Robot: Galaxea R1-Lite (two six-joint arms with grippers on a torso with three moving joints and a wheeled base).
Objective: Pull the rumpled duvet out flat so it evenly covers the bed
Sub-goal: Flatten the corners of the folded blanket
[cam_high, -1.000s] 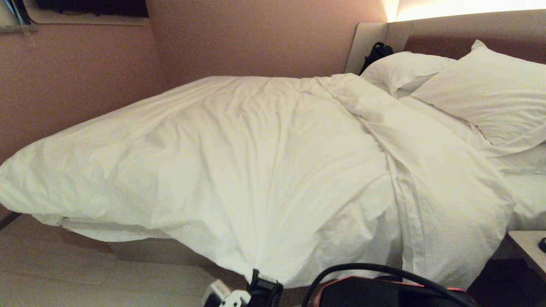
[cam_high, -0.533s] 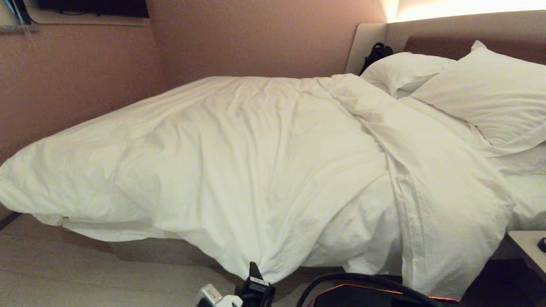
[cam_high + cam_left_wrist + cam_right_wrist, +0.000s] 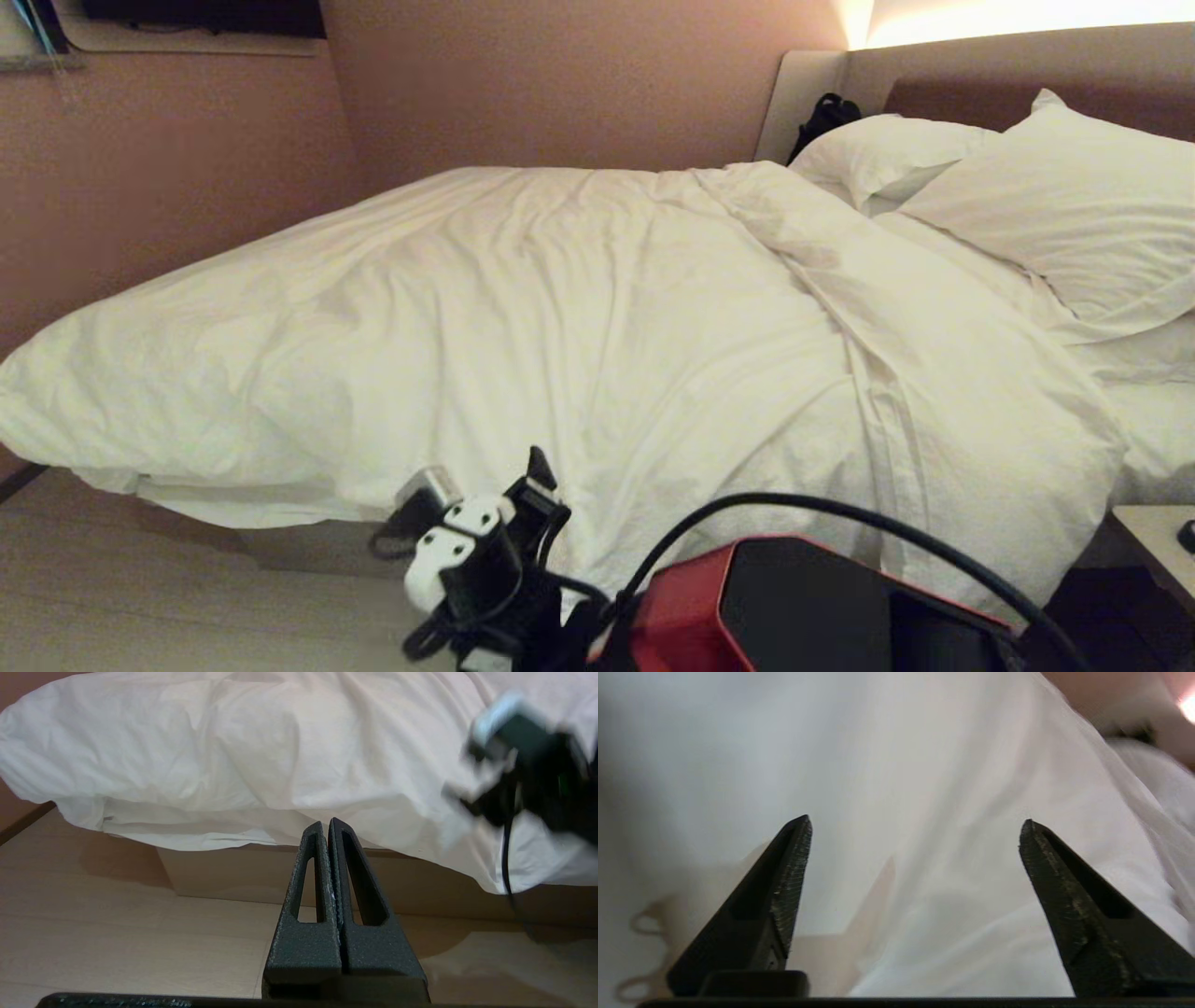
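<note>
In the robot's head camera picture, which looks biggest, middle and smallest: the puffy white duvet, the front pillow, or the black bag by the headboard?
1. Puffy, creased white duvet, by far the biggest.
2. Plump white front pillow, though it lies nearer the camera than the bag.
3. Small black bag, partly hidden behind the back pillow.

**Where things lie around the bed**

The duvet (image 3: 560, 327) lies on the bed (image 3: 261, 872) before me, spilling over its near edge and left corner above the floor (image 3: 140, 597). Two pillows (image 3: 1055, 205) sit at the right, behind the duvet, against the headboard (image 3: 934, 65). A nightstand (image 3: 1158, 546) stands at the far right, beside the bed. My right end effector (image 3: 523, 485) is in front of the duvet's near edge; my left end effector (image 3: 325, 830) is low, before the bed's base.
</note>
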